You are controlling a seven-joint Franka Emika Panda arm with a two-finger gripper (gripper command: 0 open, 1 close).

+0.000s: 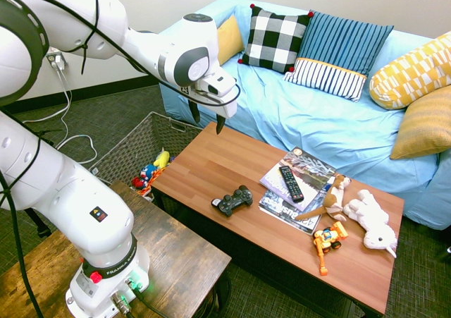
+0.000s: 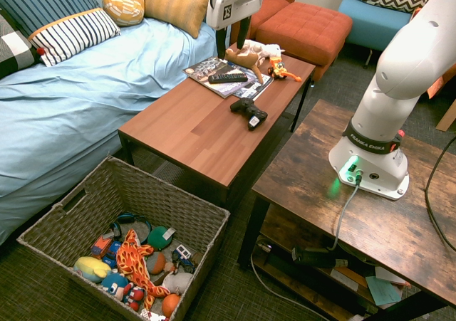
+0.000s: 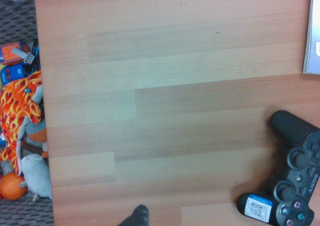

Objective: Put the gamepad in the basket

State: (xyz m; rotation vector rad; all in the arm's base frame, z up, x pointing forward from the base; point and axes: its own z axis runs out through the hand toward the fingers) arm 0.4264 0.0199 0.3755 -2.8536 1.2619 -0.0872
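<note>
While the white Franka arm's gripper point(image 1: 206, 118) hangs above the wooden coffee table point(image 1: 211, 166) with its two dark fingers spread apart and nothing between them, the black gamepad point(image 1: 232, 200) lies untouched on the tabletop, near the table's front edge and apart from the fingers. Seen from the wrist camera, the gamepad point(image 3: 288, 177) shows its thumbsticks, the word "SONY" on its face and a small blue-topped sticker with a QR-style code on one handle horn; the rest of that print is too small to read.

Beside the table's end, on the carpet, stands the basket point(image 2: 85, 200), which looks woven and grey-brown in these views. It holds a heap of toys, among them an orange flame-patterned plush point(image 2: 132, 260) and a yellow one point(image 2: 91, 267).

Further along the table, well apart from the gamepad, a slim black remote control point(image 1: 290, 183) rests on a stack of magazines point(image 1: 299, 170) whose cover lettering cannot be made out. Next to them lie a brown plush dog point(image 1: 331, 197), a white plush animal point(image 1: 373, 221) and an orange toy digger point(image 1: 328, 242).

"FRANKA EMIKA" is printed on the dark band at the arm's base point(image 2: 369, 146). Behind the table runs a sofa point(image 1: 324, 113) under a light blue cover, with checked, striped and yellow cushions.
</note>
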